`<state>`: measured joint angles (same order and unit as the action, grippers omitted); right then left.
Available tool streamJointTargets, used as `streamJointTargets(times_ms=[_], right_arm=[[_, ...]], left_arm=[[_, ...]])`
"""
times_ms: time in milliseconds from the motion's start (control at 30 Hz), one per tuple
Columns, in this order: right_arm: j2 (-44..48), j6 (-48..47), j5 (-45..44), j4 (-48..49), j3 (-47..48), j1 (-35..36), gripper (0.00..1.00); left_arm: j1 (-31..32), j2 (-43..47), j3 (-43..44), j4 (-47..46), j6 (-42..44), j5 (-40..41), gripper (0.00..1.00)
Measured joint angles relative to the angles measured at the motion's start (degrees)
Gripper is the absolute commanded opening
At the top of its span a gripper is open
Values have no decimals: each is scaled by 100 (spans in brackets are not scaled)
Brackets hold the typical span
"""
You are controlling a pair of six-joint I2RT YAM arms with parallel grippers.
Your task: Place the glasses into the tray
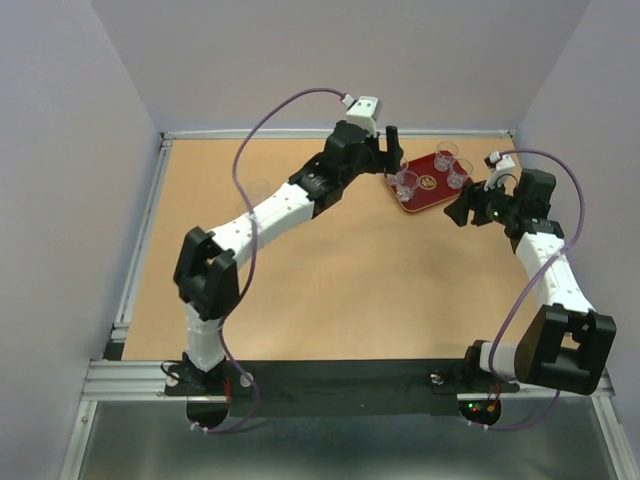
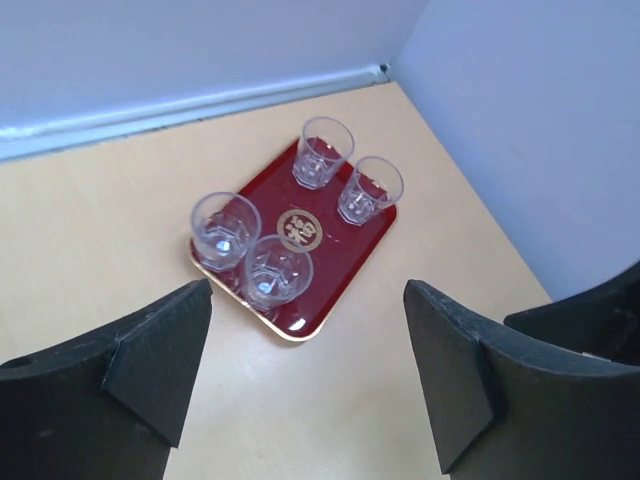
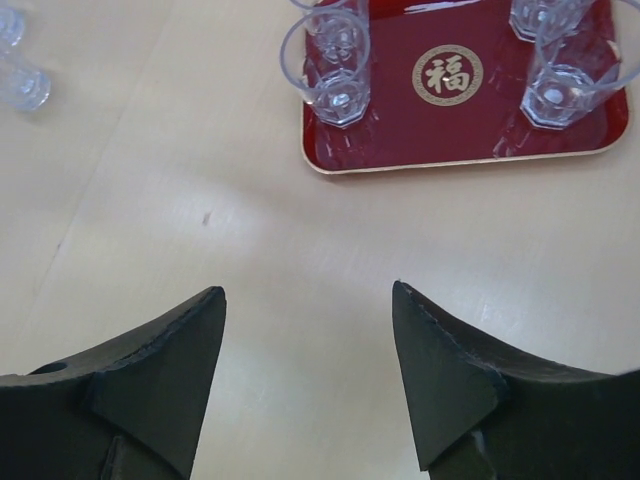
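Four glasses (image 2: 322,152) stand in the tray (image 2: 335,265), which sits near the far right corner of the table (image 1: 330,290). Two more glasses (image 3: 20,75) stand on the table, well apart from the tray. The left gripper (image 2: 307,300) and the right gripper (image 3: 308,295) are both spread wide and hold nothing.

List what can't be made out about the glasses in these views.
Right wrist view: two loose glasses are cut off at the top-left corner; the tray's far end and back glasses are cropped by the top edge.
Top view: a loose glass beside the left arm is too faint to confirm.
Left wrist view: loose glasses fall outside the frame.
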<state>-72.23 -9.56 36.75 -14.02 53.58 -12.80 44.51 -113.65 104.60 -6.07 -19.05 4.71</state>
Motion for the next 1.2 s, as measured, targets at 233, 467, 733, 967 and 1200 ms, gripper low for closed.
streamJointTargets(times_ms=[233, 467, 733, 967, 1200], right_arm=[[-28, -7, 728, 13, -15, 0, 78], [-501, 120, 1182, 31, 151, 275, 85], [-1912, 426, 1102, -229, 2076, 1672, 85], [-3609, 850, 675, -595, 3904, 3178, 85], [-5077, 1467, -138, -990, 5366, 4264, 86]], left_arm=[[-225, 2238, -2288, -48, 507, 601, 99], [-1043, 4444, -4218, 96, 793, 905, 99], [-1200, 6588, -5646, 407, 1357, 1764, 99], [-1200, 7173, -6227, 494, 1698, 2586, 99], [-1200, 7639, -6363, 501, 1829, 3150, 99]])
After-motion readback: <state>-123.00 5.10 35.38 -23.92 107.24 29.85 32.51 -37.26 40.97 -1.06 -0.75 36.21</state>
